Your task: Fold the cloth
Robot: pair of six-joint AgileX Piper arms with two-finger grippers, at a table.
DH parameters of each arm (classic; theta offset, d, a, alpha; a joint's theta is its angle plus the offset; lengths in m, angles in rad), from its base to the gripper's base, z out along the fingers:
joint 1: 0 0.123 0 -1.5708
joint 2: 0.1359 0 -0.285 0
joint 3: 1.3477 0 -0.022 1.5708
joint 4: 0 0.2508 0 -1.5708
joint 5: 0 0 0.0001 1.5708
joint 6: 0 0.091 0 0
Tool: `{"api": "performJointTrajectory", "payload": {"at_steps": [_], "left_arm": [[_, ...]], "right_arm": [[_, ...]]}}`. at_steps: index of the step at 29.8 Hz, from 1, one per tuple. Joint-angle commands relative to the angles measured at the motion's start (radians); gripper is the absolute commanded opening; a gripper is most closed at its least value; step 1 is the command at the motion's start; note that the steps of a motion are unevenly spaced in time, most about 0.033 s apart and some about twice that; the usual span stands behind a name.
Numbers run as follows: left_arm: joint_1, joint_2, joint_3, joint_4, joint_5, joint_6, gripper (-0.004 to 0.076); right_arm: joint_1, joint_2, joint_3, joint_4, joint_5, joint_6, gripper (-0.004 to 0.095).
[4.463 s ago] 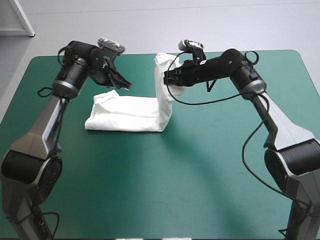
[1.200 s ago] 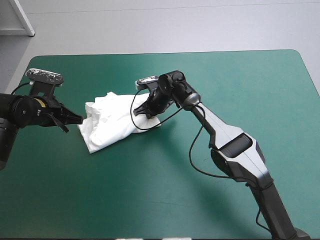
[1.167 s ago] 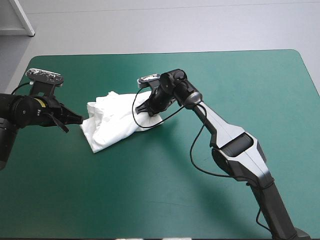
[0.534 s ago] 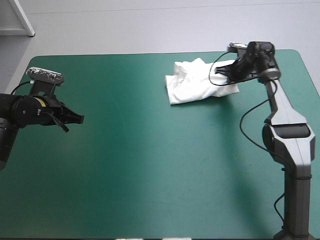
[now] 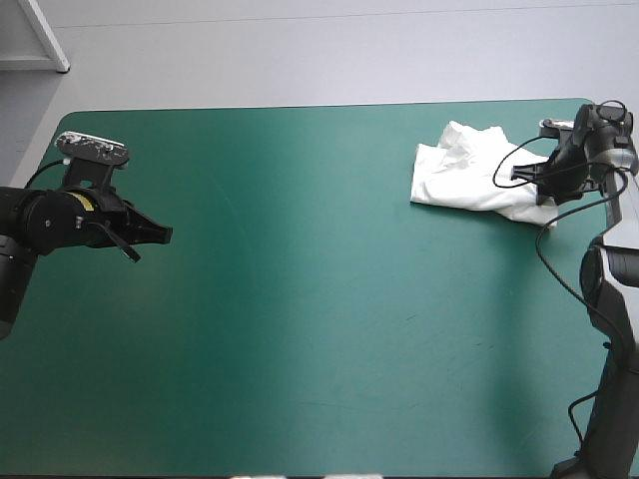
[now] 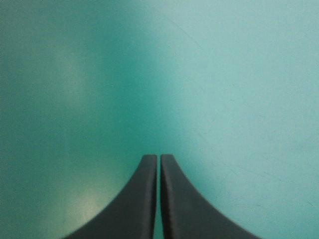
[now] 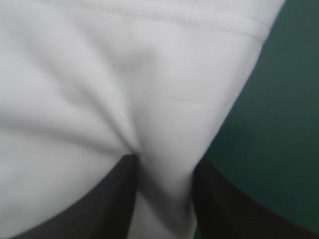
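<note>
Crumpled white T-shirt (image 5: 467, 172) bundle near desk's (image 5: 300, 329) far right corner, its edge between the right gripper's opening fingers, left gripper (image 6: 159, 158) closed.

The 2 arms (image 5: 611, 274) have grey shells, black joints and black fin-shaped fingers (image 6: 142, 204).
</note>
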Motion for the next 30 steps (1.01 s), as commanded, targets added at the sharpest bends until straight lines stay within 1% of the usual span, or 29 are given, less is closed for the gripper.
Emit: {"api": "performJointTrajectory", "payload": {"at_steps": [1, 2, 3, 5, 6, 9, 11, 14, 15, 16, 19, 22, 24, 26, 28, 30], "left_arm": [[-0.001, -0.026, -0.028, -0.007, -0.056, 0.002, 0.0021], [-0.001, -0.026, -0.028, -0.007, -0.056, 0.0, 0.0021], [-0.001, -0.026, -0.028, -0.007, -0.056, 0.0, 0.0021], [-0.001, -0.026, -0.028, -0.007, -0.056, 0.0, 0.0021], [-0.001, -0.026, -0.028, -0.007, -0.064, 0.0, 0.0021], [-0.001, -0.026, -0.028, -0.005, -0.1, 0.0, 0.0021], [-0.001, -0.032, -0.028, -0.007, -0.126, 0.0, 0.0021], [-0.001, -0.054, -0.028, -0.032, -0.177, -0.007, 0.0021], [-0.001, -0.063, -0.028, -0.054, -0.193, -0.005, 0.0021], [-0.001, -0.078, -0.028, -0.07, -0.214, -0.005, 0.0021], [-0.001, -0.13, -0.028, -0.127, -0.275, 0.002, 0.0021], [-0.001, -0.188, -0.028, -0.151, -0.307, 0.066, 0.0021], [-0.001, -0.225, -0.028, -0.156, -0.311, 0.091, 0.0021], [-0.001, -0.265, -0.026, -0.156, -0.316, 0.093, 0.0021], [-0.001, -0.311, -0.018, -0.156, -0.316, 0.097, 0.0021], [-0.001, -0.364, 0.005, -0.156, -0.318, 0.101, 0.0021]], "right_arm": [[-0.009, -0.118, -0.022, -0.041, -0.012, 0.02, 0.0666], [-0.009, -0.132, -0.022, -0.045, -0.012, 0.023, 0.072], [-0.009, -0.152, -0.022, -0.05, -0.012, 0.023, 0.0735], [-0.009, -0.197, -0.022, -0.05, -0.012, 0.023, 0.0698], [-0.009, -0.225, -0.022, -0.05, -0.012, 0.023, 0.066], [-0.009, -0.316, -0.022, -0.047, -0.012, 0.048, 0.0501], [-0.009, -0.393, -0.019, -0.005, -0.012, 0.052, 0.0349], [-0.005, -0.512, -0.019, 0.073, -0.012, 0.045, 0.0087], [0.0, -0.543, -0.019, 0.1, -0.012, 0.039, 0.0019], [0.005, -0.583, -0.019, 0.123, -0.012, 0.037, -0.0012], [0.048, -0.683, -0.019, 0.165, -0.012, -0.007, -0.0017], [0.123, -0.789, -0.009, 0.152, -0.013, -0.037, -0.0017], [0.187, -0.867, 0.035, 0.127, -0.027, -0.049, -0.0017], [0.249, -0.944, 0.125, 0.097, -0.076, -0.051, -0.0017], [0.298, -1.04, 0.256, 0.072, -0.169, -0.049, -0.0016], [0.325, -1.134, 0.396, 0.075, -0.26, -0.049, -0.0017]]}}
